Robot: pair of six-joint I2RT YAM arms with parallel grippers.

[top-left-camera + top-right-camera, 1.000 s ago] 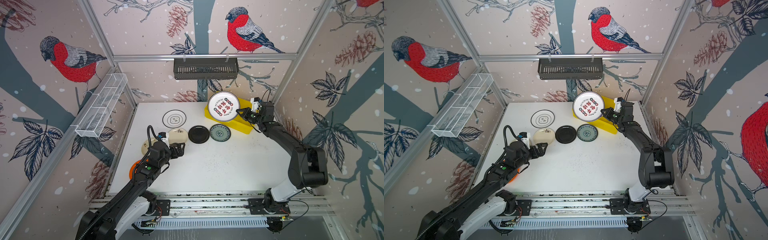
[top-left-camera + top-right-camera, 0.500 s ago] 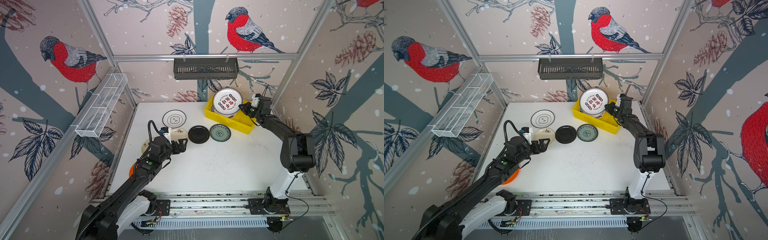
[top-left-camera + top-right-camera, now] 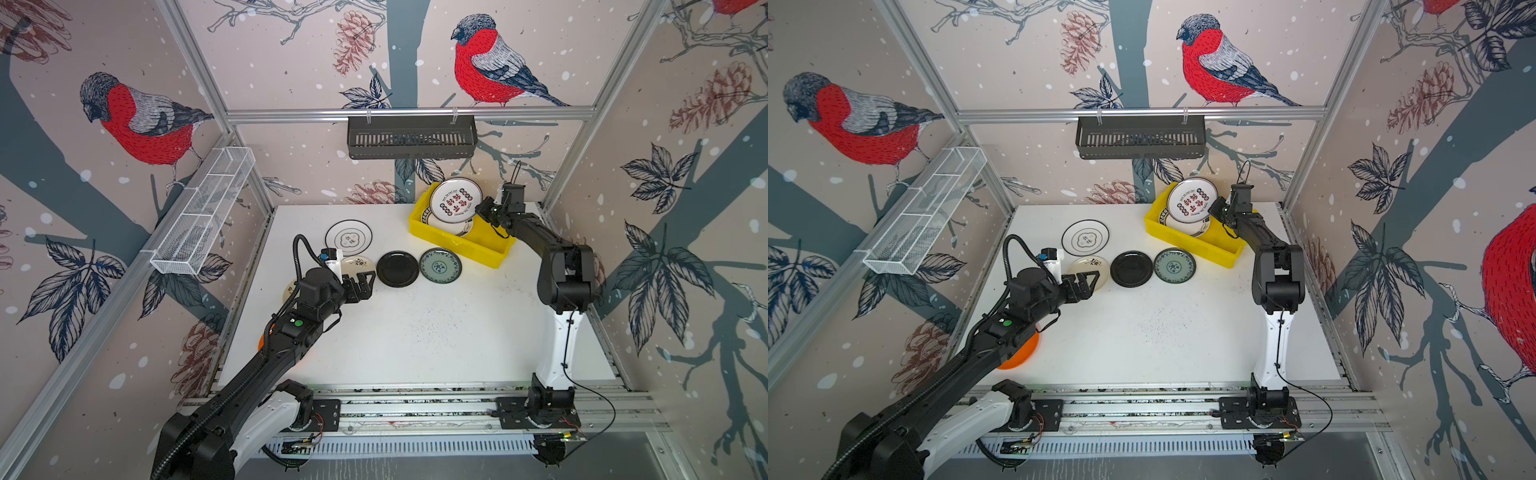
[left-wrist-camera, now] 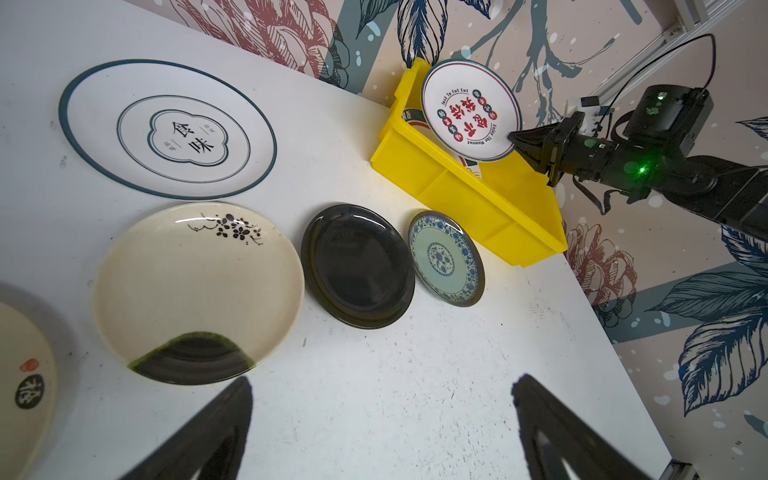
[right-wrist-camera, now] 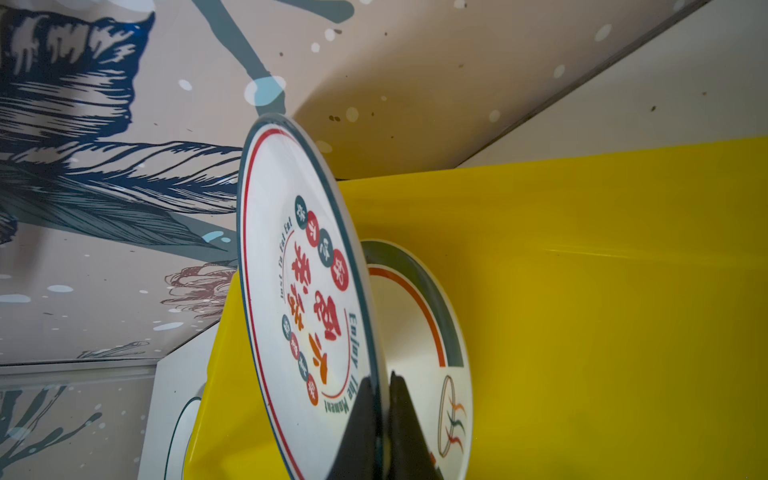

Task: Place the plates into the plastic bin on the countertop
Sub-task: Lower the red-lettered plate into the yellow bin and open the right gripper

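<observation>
Your right claw (image 3: 478, 208): clamped on red-lettered plate (image 3: 455, 200) rim, tilted over yellow bin (image 3: 457, 246) | your left claw (image 3: 360, 286): open above tabletop (image 3: 415, 332)

Yellow bin (image 3: 457, 246) sits far right on tabletop (image 3: 415, 332), one white plate (image 5: 419, 332) flat inside. Red-character plate (image 3: 456, 200) is tilted above it, rim pinched in right claw (image 4: 514, 139). Flat on tabletop: ringed white plate (image 3: 348, 237), then cream plate (image 4: 199, 291), black plate (image 3: 397, 269) and teal plate (image 3: 440, 265) in a row. Orange plate (image 3: 1022, 353) near left, half hidden.
</observation>
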